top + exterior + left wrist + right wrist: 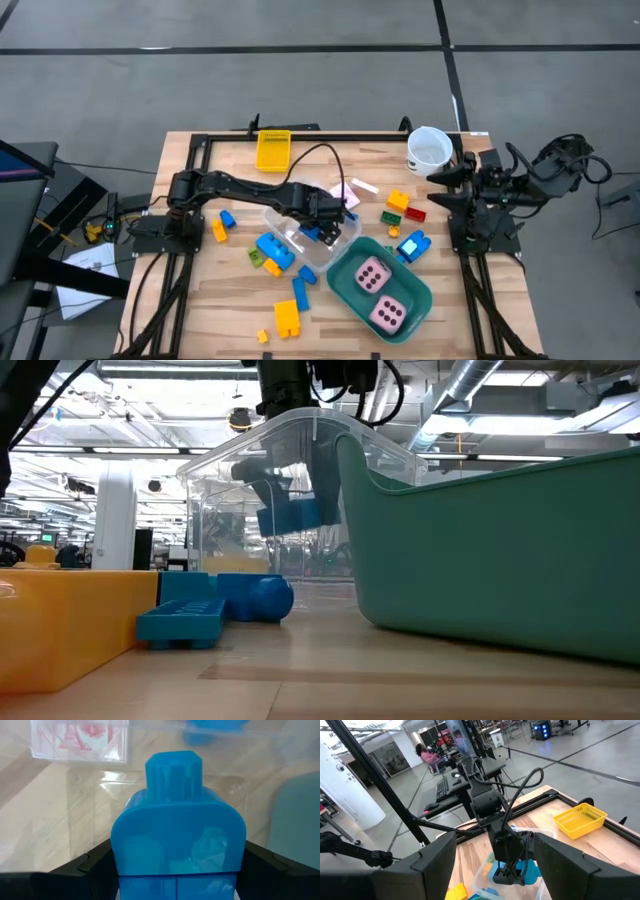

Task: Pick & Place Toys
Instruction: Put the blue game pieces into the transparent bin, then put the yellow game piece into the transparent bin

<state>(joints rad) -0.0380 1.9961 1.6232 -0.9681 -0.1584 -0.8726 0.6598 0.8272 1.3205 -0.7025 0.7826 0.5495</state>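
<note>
My left gripper point(322, 233) reaches down into a clear plastic box point(297, 238) at the table's middle and is shut on a blue brick point(177, 835). The low view shows the brick point(290, 517) inside the box point(230, 490), above its floor. Two pink dice point(380, 292) lie in the teal tub point(425, 295). Loose bricks lie on the table: blue point(275, 250), yellow point(287, 318), orange point(398, 200), red point(416, 213). A pink-white card point(350, 188) lies beyond the box. My right gripper point(495, 865) is open and empty at the table's right edge. My left gripper pinches the blue brick by its two opposite side faces point(120, 865) between its two fingers point(92, 870). The fingers come from above, pointing down into the clear box. The brick's stud end point(173, 772) points away from the wrist. The brick hangs clear of the box floor.
A white cup point(430, 150) stands at the far right and a yellow basket point(272, 150) at the far edge. The teal tub's wall point(500, 560) stands close beside the clear box. Blue bricks point(215, 608) and a yellow brick point(70, 620) lie to the box's left.
</note>
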